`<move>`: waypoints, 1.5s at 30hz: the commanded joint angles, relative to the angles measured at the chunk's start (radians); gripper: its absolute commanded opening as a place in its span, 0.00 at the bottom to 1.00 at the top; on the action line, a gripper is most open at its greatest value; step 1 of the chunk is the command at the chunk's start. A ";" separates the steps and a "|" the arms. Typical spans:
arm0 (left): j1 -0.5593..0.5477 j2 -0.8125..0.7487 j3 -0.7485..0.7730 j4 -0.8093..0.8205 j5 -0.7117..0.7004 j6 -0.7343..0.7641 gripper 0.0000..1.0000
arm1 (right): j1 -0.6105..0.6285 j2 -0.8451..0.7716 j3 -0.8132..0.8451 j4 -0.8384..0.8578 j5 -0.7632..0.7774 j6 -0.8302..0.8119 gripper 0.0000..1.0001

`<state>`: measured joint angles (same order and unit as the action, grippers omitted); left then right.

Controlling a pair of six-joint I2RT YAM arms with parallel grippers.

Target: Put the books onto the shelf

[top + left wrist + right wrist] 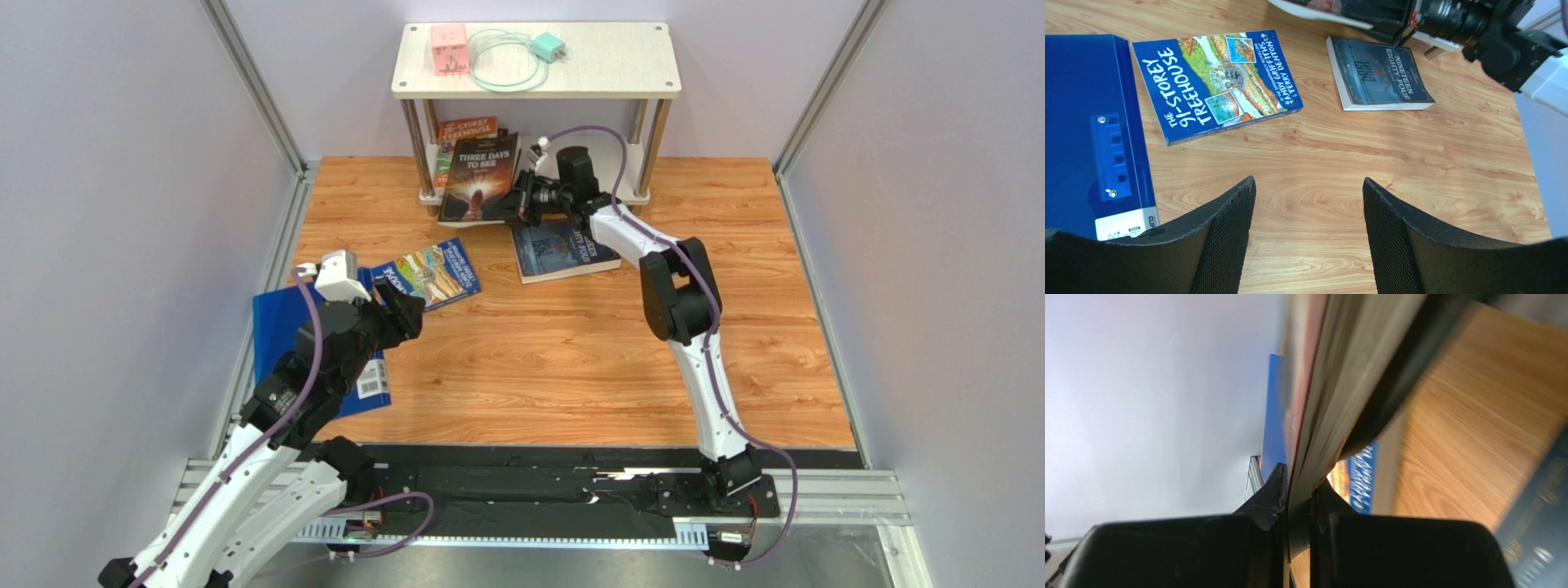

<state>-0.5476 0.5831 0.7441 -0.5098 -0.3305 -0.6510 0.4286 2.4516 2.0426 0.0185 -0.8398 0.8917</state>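
Right wrist: black book clamped at the shelf

My right fingers (1277,489) are clamped on the black book (481,178), tilted at the front of the shelf's (613,61) lower tier, an orange book (464,131) behind it. My left fingers (1242,195) stand apart, empty, over the worktop (1321,159). Beyond them the treehouse book (1217,82) and dark book (1379,73) lie flat.

free: table (577,368) centre | blocked: lower shelf (620,61) mouth, by black book (481,178)
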 commanded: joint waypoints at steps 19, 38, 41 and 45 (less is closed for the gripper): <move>0.000 -0.034 -0.058 0.008 0.036 0.001 0.70 | -0.031 0.138 0.272 0.094 0.001 0.110 0.05; 0.000 -0.005 -0.111 0.079 0.097 -0.021 0.69 | -0.044 0.239 0.413 0.092 0.015 0.162 0.26; 0.000 -0.003 -0.115 0.083 0.102 -0.022 0.69 | -0.041 0.218 0.367 0.147 0.022 0.187 0.42; 0.000 -0.003 -0.126 0.091 0.110 -0.022 0.69 | -0.045 0.182 0.320 0.143 0.039 0.170 0.56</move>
<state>-0.5476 0.5781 0.6273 -0.4606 -0.2413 -0.6674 0.3893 2.7106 2.3878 0.0959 -0.8165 1.0687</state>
